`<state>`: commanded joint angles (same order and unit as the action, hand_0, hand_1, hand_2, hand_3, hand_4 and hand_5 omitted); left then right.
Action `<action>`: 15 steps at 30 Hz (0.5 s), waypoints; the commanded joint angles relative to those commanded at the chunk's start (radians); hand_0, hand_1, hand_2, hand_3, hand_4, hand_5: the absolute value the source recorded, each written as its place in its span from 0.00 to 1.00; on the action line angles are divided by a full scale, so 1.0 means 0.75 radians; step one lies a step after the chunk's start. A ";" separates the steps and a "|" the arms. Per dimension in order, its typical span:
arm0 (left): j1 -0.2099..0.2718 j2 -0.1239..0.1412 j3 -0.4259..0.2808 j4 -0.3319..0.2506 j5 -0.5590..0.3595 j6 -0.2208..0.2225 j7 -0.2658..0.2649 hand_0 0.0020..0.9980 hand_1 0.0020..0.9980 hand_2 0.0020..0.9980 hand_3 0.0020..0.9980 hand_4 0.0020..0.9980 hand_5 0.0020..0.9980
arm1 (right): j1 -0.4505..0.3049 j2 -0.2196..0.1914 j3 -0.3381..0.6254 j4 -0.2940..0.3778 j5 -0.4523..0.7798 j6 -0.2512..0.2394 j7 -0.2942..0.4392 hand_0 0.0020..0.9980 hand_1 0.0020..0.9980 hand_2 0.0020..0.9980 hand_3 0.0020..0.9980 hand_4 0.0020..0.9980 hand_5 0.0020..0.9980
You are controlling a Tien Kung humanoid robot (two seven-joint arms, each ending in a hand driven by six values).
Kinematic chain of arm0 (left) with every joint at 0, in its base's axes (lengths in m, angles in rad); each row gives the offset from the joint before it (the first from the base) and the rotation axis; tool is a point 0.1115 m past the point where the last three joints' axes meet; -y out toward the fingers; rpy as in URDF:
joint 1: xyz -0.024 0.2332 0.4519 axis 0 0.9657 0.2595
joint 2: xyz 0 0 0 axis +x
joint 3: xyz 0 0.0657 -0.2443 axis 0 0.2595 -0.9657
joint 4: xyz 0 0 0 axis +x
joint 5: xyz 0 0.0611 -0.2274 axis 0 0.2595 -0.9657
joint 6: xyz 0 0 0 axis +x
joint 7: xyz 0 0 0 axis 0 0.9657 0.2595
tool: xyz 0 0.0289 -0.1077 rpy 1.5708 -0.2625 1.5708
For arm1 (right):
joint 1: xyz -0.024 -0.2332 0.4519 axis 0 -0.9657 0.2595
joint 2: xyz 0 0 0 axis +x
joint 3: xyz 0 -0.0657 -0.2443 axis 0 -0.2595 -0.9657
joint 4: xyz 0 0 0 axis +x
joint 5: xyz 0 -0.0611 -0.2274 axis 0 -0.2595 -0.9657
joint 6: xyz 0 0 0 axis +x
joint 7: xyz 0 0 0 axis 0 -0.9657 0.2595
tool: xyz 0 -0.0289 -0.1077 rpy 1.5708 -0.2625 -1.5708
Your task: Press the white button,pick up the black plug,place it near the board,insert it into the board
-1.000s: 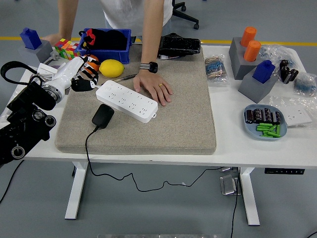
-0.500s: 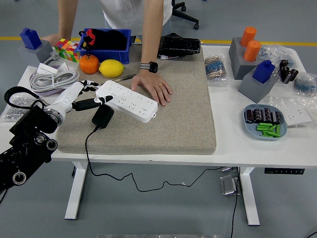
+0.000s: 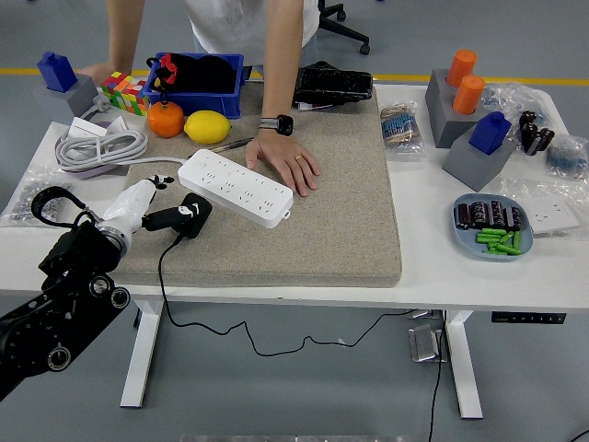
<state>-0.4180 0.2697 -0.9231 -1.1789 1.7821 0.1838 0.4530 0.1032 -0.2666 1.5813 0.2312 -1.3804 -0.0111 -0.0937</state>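
Observation:
The white power strip (image 3: 235,187) lies slanted on the grey mat (image 3: 340,221). Just in front of its left end sits the black plug (image 3: 190,215), its cable (image 3: 164,276) trailing off the near edge of the table. My left hand (image 3: 158,208) comes in low from the left, its black fingers (image 3: 166,218) stretched out flat and reaching the plug's left side without closing round it. A person's hand (image 3: 288,161) rests on the mat, touching the strip's far right side. My right arm is out of sight.
Behind the strip are an orange (image 3: 166,120), a lemon (image 3: 208,126) and a blue bin (image 3: 195,85). A coiled white cable (image 3: 97,147) lies at the left. On the right stand grey blocks (image 3: 479,152) and a blue plate (image 3: 465,226) of batteries.
My left hand has come down and toward the near edge, from the strip's far left end to the plug. The orange now shows. The plug and strip have stayed put.

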 joint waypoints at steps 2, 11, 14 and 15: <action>0.002 -0.006 0.010 -0.001 0.007 0.010 0.009 0.81 0.83 0.81 0.89 1.00 0.60 | 0.000 0.001 0.000 0.000 0.000 0.000 0.000 0.63 0.56 0.56 0.59 0.69 0.39; 0.001 -0.038 0.056 0.038 0.011 0.128 0.028 0.79 0.81 0.76 0.85 1.00 0.42 | -0.004 0.001 -0.007 0.000 0.005 -0.003 0.002 0.63 0.56 0.56 0.59 0.69 0.39; -0.002 -0.045 0.069 0.049 0.009 0.144 0.034 0.74 0.74 0.70 0.81 1.00 0.32 | -0.006 0.002 -0.008 0.000 0.005 -0.003 0.002 0.63 0.56 0.56 0.59 0.69 0.39; -0.005 -0.047 0.076 0.056 0.005 0.146 0.035 0.74 0.74 0.70 0.81 1.00 0.32 | -0.007 0.003 -0.008 0.000 0.006 -0.003 0.002 0.63 0.56 0.56 0.59 0.69 0.39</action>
<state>-0.4219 0.2341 -0.8664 -1.1365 1.7857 0.2932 0.4792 0.0983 -0.2641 1.5751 0.2313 -1.3761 -0.0134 -0.0923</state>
